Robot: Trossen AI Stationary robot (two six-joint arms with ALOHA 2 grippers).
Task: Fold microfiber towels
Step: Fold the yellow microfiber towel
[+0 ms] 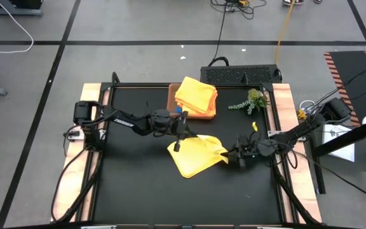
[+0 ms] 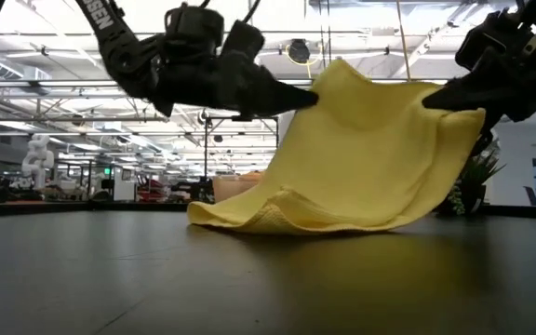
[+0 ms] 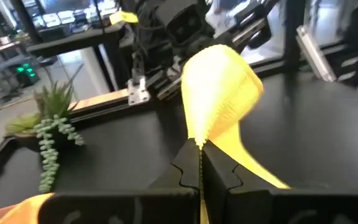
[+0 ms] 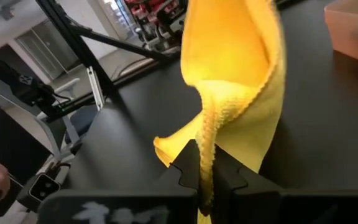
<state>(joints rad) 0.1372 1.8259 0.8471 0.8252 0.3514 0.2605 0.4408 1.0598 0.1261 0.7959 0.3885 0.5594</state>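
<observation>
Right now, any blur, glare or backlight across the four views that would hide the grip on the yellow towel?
High view: even light, sharp. Low view: bright hall lights behind leave both arms as silhouettes; the yellow towel stays clear, the table shows a soft sheen. Left wrist view: towel overexposed at its top, background smeared, plant sprig soft. Right wrist view: background blurred, jaws shut on the towel's edge readable.

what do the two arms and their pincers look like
Both arms are dark, near-black, jointed tubes with black cables trailing off the table edges. The left arm carries white lettering. The left pincer and right pincer each have two black fingers with notched inner edges.
</observation>
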